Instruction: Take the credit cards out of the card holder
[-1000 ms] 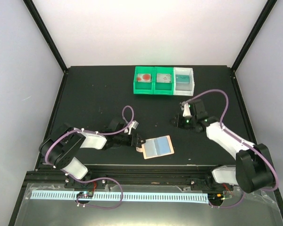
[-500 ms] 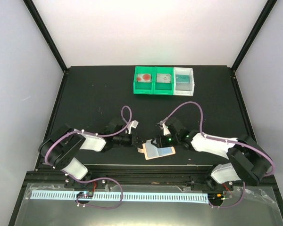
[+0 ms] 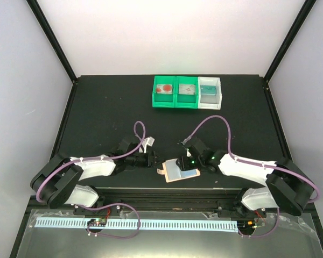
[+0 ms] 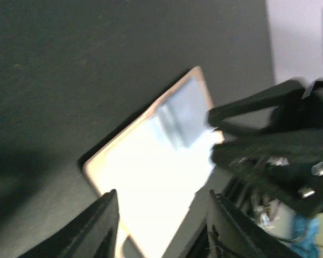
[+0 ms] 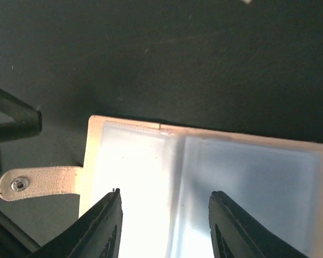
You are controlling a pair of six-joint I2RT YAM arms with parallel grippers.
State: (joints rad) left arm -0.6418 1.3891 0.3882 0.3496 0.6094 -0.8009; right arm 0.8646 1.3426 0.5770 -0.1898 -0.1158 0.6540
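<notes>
**Both claws open over the spread holder**

From above, the holder [image 3: 177, 173] lies opened flat on the table [image 3: 107, 118], near the front edge and between the two arms. The left gripper [image 3: 155, 160] sits at its left end. The right gripper [image 3: 178, 162] reaches in from the right and hangs over its upper middle, hiding part of it. Well apart, at the back of the table, stand two green bins [image 3: 175, 94] and a white bin [image 3: 210, 92]. Something red shows in the leftmost green one and something teal in the white one.

The overhead view does not show how the jaws stand, but the wrist views do. In the left wrist view the left gripper [image 4: 161, 196] has its fingers [image 4: 105, 226] spread with nothing clamped between them. The holder [image 4: 151, 156] lies beyond, washed out by glare, with a blue-grey patch toward its far corner. The right gripper [image 4: 269, 145] appears as a blurred dark shape over that end.

In the right wrist view the right gripper [image 5: 164, 193] is also released, its fingers [image 5: 226, 226] apart above the holder [image 5: 151, 161]. This view shows the detail best:
- a tan rim around the holder
- a bright left panel and a blue-grey right panel [image 5: 253, 199]
- the side tab [image 5: 40, 181] sticking out to the left, with a metal snap [image 5: 19, 185]

Glare keeps me from telling whether the cards are in the pockets.
</notes>
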